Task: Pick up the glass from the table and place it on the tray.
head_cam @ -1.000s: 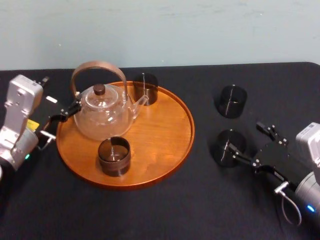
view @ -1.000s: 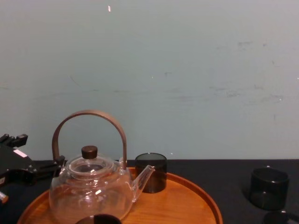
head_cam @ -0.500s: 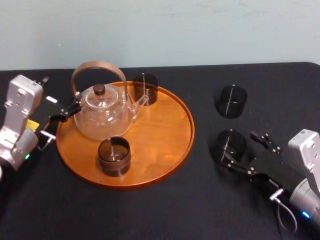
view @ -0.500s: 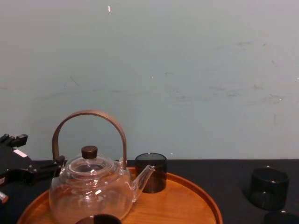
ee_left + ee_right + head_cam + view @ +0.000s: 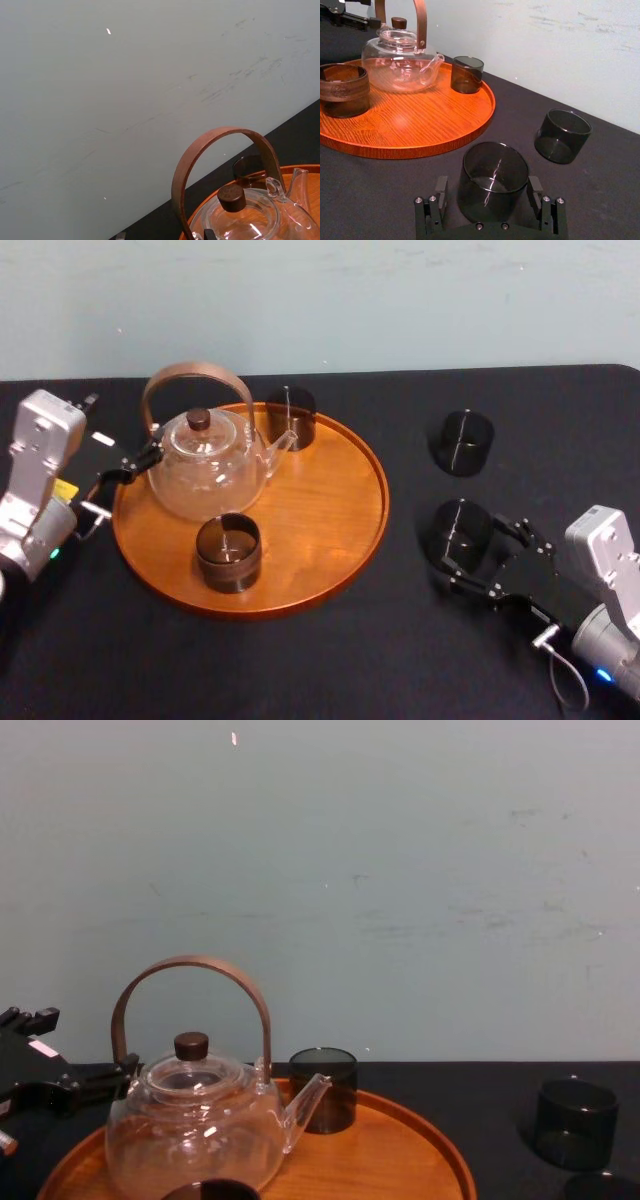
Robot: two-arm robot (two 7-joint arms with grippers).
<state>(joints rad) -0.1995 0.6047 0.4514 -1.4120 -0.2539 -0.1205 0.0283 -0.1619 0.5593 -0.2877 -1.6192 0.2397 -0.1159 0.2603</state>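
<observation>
Straddling the nearer glass (image 5: 458, 528) on the table (image 5: 320, 660), right gripper (image 5: 480, 552), jaws spread either side, left gripper (image 5: 120, 427) idle beside the tray (image 5: 330, 520) by the teapot (image 5: 205, 470), jaws also spread.

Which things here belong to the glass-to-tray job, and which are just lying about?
Job: near glass, right claw open around it, tray, table.
Lying about: teapot, front tray glass, back tray glass, far table glass, left claw parked by teapot.
</observation>
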